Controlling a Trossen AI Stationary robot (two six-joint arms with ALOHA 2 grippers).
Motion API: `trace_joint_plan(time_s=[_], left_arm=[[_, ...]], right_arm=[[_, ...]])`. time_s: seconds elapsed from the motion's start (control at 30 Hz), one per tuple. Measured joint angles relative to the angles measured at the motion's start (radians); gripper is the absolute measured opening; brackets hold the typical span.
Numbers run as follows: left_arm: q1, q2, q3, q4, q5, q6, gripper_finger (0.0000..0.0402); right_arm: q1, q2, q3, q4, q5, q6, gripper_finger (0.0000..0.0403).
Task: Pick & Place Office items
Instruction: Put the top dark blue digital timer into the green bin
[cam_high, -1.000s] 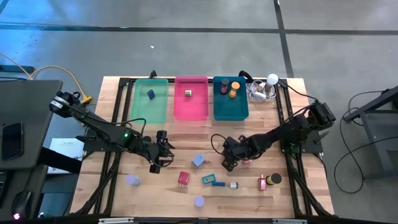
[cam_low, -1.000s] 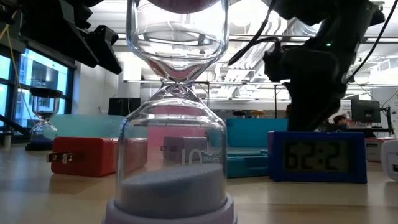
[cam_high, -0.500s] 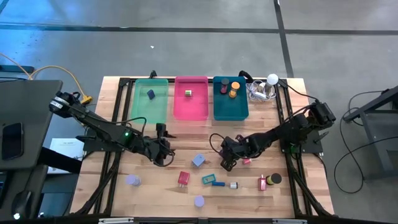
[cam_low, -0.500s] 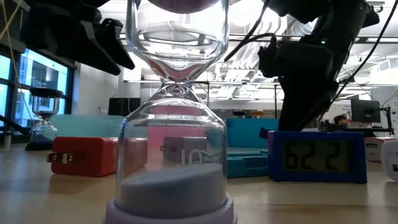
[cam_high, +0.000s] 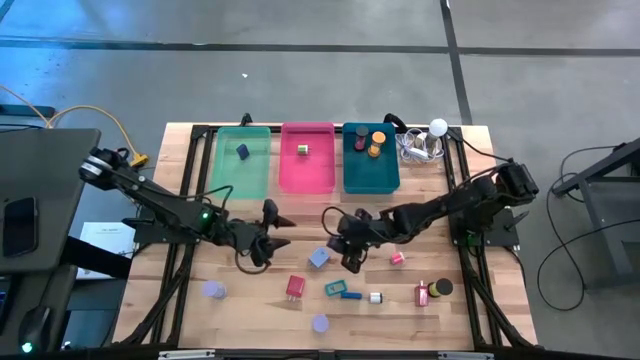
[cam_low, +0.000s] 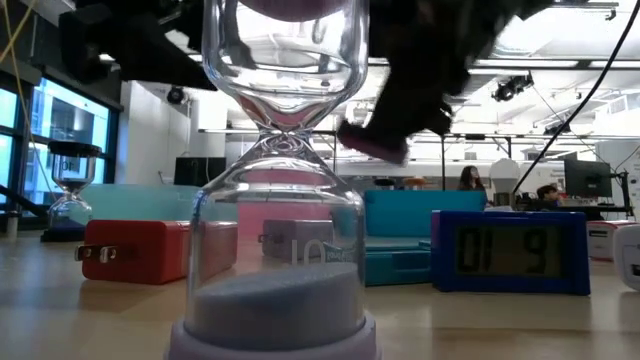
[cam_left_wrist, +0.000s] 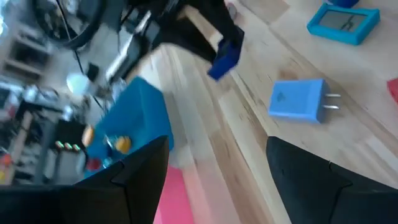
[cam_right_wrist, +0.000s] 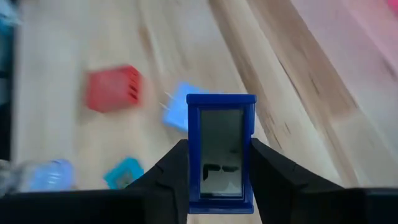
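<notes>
Right gripper: your right gripper (cam_high: 347, 258) hung over the middle of the table (cam_high: 470, 320), its jaws pinching a small blue clock (cam_right_wrist: 221, 149) by its two long sides, display facing the wrist camera. Gripped that way, it looked ready to be carried to a tray, though I could not tell which one.

Left gripper: your left gripper (cam_high: 268, 232) waited left of centre with its jaws spread and nothing between them. It pointed toward the other arm, leaving the space near the trays free.

Loose items: a light blue plug block (cam_high: 319, 257) lay just beside the right gripper. Nearer you lay a red plug block (cam_high: 295, 287), a teal clock (cam_high: 335, 288), and two lavender-capped hourglasses (cam_high: 213, 290). A red block and a dark cap (cam_high: 441, 288) sat at the near right.

Trays: the green tray (cam_high: 225, 170), pink tray (cam_high: 290, 170) and teal tray (cam_high: 352, 175) stood side by side at the far edge. Each already held at least one piece, so sorting seemed partly done.

Surface: pale wooden slats in a black frame.

Room: grey concrete floor around the table. The low view showed an open workshop with ceiling lights and people far off.
</notes>
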Motion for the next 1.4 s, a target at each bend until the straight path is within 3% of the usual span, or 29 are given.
trace_joint_plan(time_s=[0.3,0.87,1.27,1.4], left_arm=[[0.000,0.124,0.000,0.227,0.038,0.259,0.0262],[0.054,0.397,0.001,0.723,0.090,0.508,0.0262],[0.049,0.445,0.001,0.765,0.123,0.532,0.0261],[0.046,0.444,0.001,0.775,0.123,0.531,0.0242]], right_arm=[[-0.022,0.000,0.072,0.062,-0.077,-0.112,0.0125],[-0.022,0.000,0.073,0.058,-0.087,-0.136,0.0124],[-0.028,0.000,0.073,0.058,-0.096,-0.150,0.0126],[-0.028,0.000,0.073,0.059,-0.095,-0.151,0.0124]])
